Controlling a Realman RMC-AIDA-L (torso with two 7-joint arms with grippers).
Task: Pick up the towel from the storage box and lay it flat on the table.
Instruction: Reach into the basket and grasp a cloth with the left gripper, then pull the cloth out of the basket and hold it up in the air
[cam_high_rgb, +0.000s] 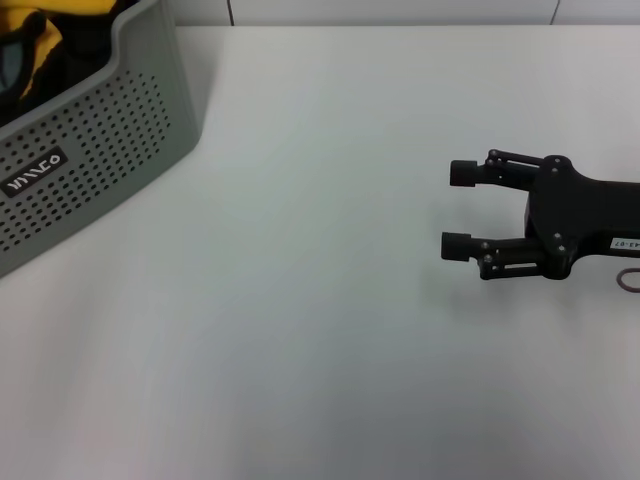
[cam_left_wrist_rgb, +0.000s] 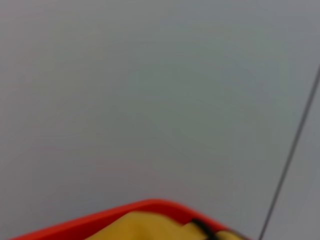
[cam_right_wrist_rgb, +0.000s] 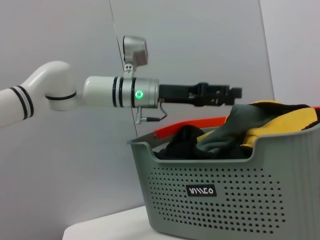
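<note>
Left pincer (cam_right_wrist_rgb: 235, 93) hovers above the towel (cam_right_wrist_rgb: 235, 131) piled in the storage box (cam_right_wrist_rgb: 225, 200) far left; can't tell its state. Right pincer (cam_high_rgb: 458, 208) sits open over the right of the surface (cam_high_rgb: 300, 300), holding nothing.

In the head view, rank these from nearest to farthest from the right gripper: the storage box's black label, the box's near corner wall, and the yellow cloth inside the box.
From the right gripper, open over the table's right side:
1. Storage box corner wall, at far left, its nearest part.
2. Black label, farther left on the box's front wall.
3. Yellow cloth, inside the box at the top left corner.
</note>
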